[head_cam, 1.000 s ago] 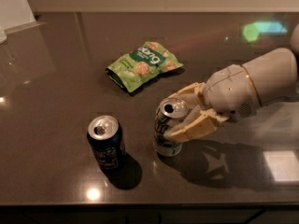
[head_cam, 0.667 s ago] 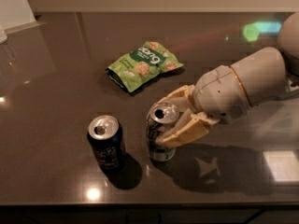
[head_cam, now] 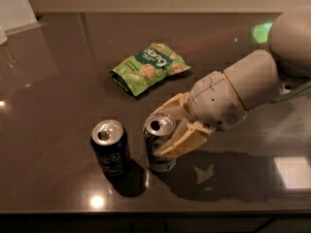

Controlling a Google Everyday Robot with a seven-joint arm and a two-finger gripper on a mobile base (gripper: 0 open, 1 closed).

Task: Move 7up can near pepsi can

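Two cream fingers (head_cam: 188, 141) of my gripper (head_cam: 164, 134) are opening around the 7up can (head_cam: 159, 124). It stands upright on the desk (head_cam: 48, 91), just beside the pepsi can (head_cam: 111, 148), with a narrow gap between them. I see a green snack bag (head_cam: 148, 68) lying well beyond the pepsi can.

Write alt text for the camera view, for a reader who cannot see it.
The robot's pincer is opening around the 7up can, which stands close beside the pepsi can on a dark table, with a narrow gap between the two cans. A green dang snack bag lies farther back on the table.
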